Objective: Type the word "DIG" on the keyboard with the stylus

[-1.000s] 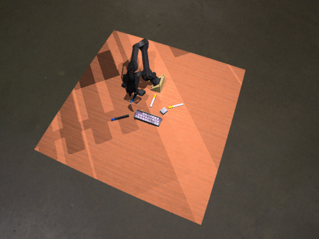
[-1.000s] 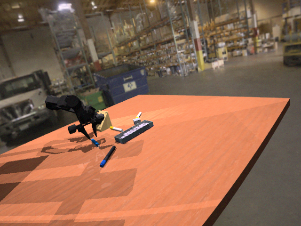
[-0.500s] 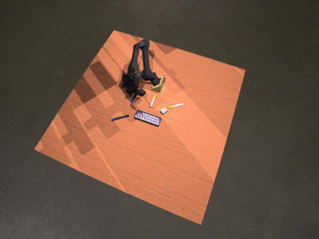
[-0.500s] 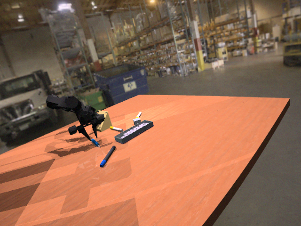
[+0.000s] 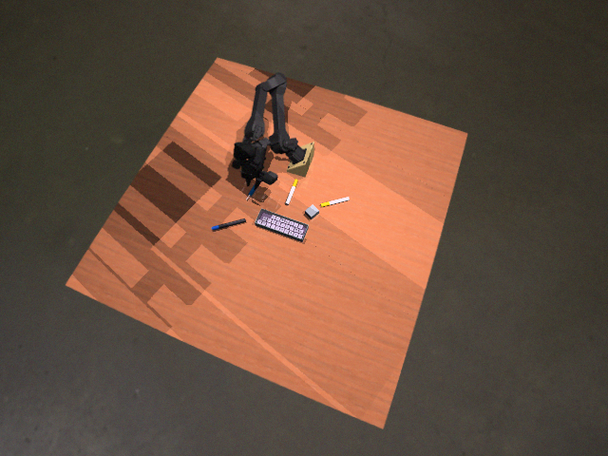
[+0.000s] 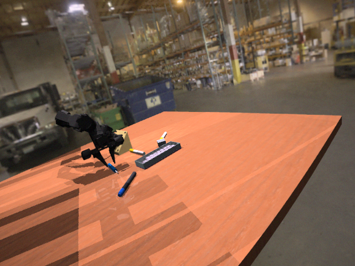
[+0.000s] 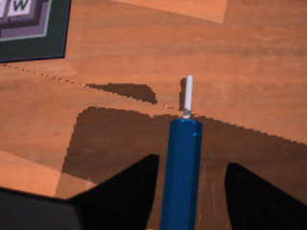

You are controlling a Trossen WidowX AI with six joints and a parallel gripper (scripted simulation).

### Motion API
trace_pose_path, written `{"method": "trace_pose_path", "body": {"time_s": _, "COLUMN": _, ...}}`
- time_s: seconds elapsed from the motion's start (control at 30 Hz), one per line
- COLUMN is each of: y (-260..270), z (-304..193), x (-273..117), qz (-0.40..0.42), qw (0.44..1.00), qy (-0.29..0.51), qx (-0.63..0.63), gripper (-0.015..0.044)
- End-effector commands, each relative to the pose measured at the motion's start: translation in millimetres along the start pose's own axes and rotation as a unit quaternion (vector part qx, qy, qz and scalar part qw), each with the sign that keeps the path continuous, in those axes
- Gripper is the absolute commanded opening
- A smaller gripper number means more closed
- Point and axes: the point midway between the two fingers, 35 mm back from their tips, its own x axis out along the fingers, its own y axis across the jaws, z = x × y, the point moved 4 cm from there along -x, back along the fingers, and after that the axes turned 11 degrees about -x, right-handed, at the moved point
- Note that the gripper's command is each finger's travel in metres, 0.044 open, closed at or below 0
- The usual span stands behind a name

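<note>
The blue stylus [image 5: 252, 192] [image 6: 112, 168] [image 7: 181, 182] with a thin pale tip lies on the desk, left of the keyboard in the top view. My gripper [image 5: 253, 181] [image 6: 111, 164] [image 7: 192, 168] is partly open just over the stylus. The wrist view shows the stylus between the two black fingers, with a gap on each side and a wider one on the right. The keyboard [image 5: 281, 225] [image 6: 157, 154] has a dark case and pale keys; its corner [image 7: 57, 29] with the W key shows at the wrist view's upper left. The D, I and G keys cannot be made out.
A black pen with a blue end [image 5: 228, 224] [image 6: 127, 183] lies beside the keyboard. A white and yellow marker [image 5: 292, 191] [image 6: 137, 151] lies near the arm's tan base [image 5: 302, 164] [image 6: 123, 144]. Another marker [image 5: 334, 201] [image 6: 163, 135] lies by a grey block [image 5: 312, 211] [image 6: 161, 142].
</note>
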Motion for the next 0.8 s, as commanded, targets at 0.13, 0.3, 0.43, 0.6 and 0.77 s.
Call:
{"method": "trace_pose_path", "body": {"time_s": 0.13, "y": 3.3, "z": -3.7, "x": 3.8, "qz": 0.003, "qw": 1.0, "qy": 0.002, "qx": -0.006, "gripper": 0.015}}
{"method": "trace_pose_path", "body": {"time_s": 0.3, "y": 3.5, "z": -4.9, "x": 5.8, "qz": 0.003, "qw": 1.0, "qy": 0.002, "qx": -0.006, "gripper": 0.015}}
{"method": "trace_pose_path", "body": {"time_s": 0.43, "y": 3.6, "z": -5.5, "x": 6.9, "qz": 0.003, "qw": 1.0, "qy": 0.002, "qx": -0.006, "gripper": 0.015}}
{"method": "trace_pose_path", "body": {"time_s": 0.6, "y": 3.7, "z": -6.4, "x": 8.4, "qz": 0.003, "qw": 1.0, "qy": 0.002, "qx": -0.006, "gripper": 0.015}}
{"method": "trace_pose_path", "body": {"time_s": 0.77, "y": 4.0, "z": -7.7, "x": 10.8, "qz": 0.003, "qw": 1.0, "qy": 0.002, "qx": -0.006, "gripper": 0.015}}
